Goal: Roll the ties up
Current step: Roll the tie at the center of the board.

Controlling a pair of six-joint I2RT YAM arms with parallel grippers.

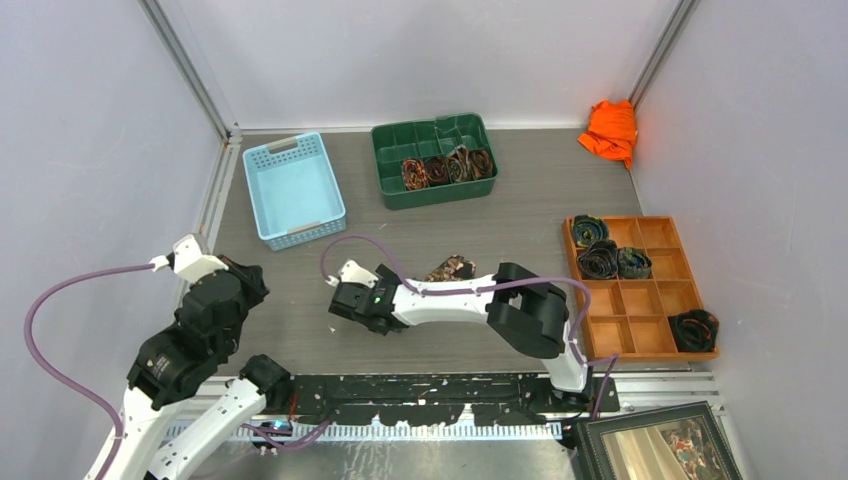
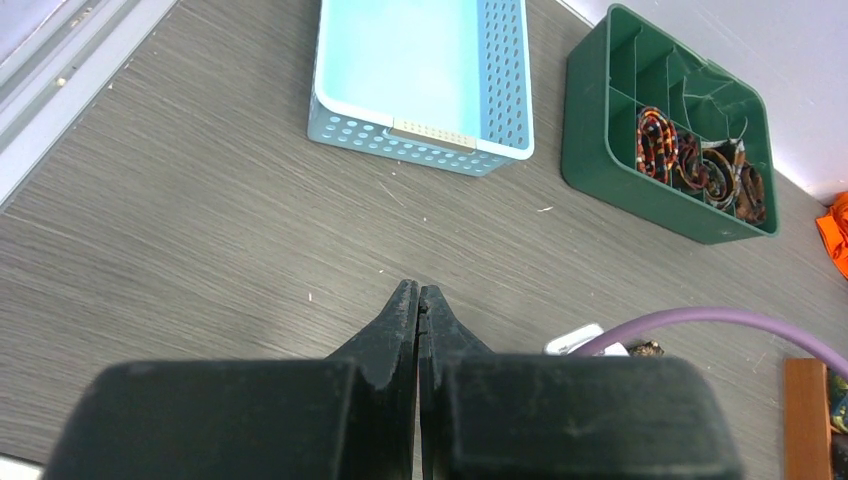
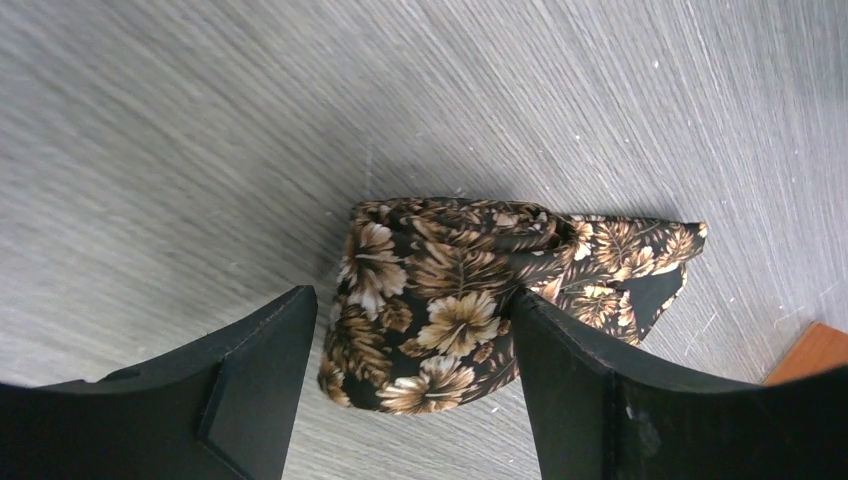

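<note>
Right end effector [image 3: 410, 305] — jaws apart, straddling the floral tie [image 3: 440, 300]; right finger [image 3: 600, 380] against the side of the fabric, left finger [image 3: 250, 370] just clear of it, with a sliver of tabletop [image 3: 200, 150] between. Not clamped.

Floral tie: partly rolled, brown and tan leaf print on black; lying on the tabletop with a loose pointed end trailing to the right in the wrist view. Overhead, showing just beyond the right forearm, near mid-tabletop, outside every container.

Left end effector [image 2: 418, 295] — fingers pressed together; tips aimed at bare tabletop, short of the light blue basket [image 2: 420, 60]; well apart from the floral tie.

Elsewhere, overhead view:
- green bin [image 1: 410, 138] at the far edge; rolled ties [image 1: 447, 167] in a row along its near compartments
- light blue basket to the left of the green bin
- wooden tray [image 1: 660, 297] at the right; three dark coils [image 1: 600, 258] in its far-left cells, one more in the near-right cell
- orange cloth [image 1: 610, 130] bunched in the far right corner
- framed picture [image 1: 655, 445] at the near right edge, partly cut off
</note>
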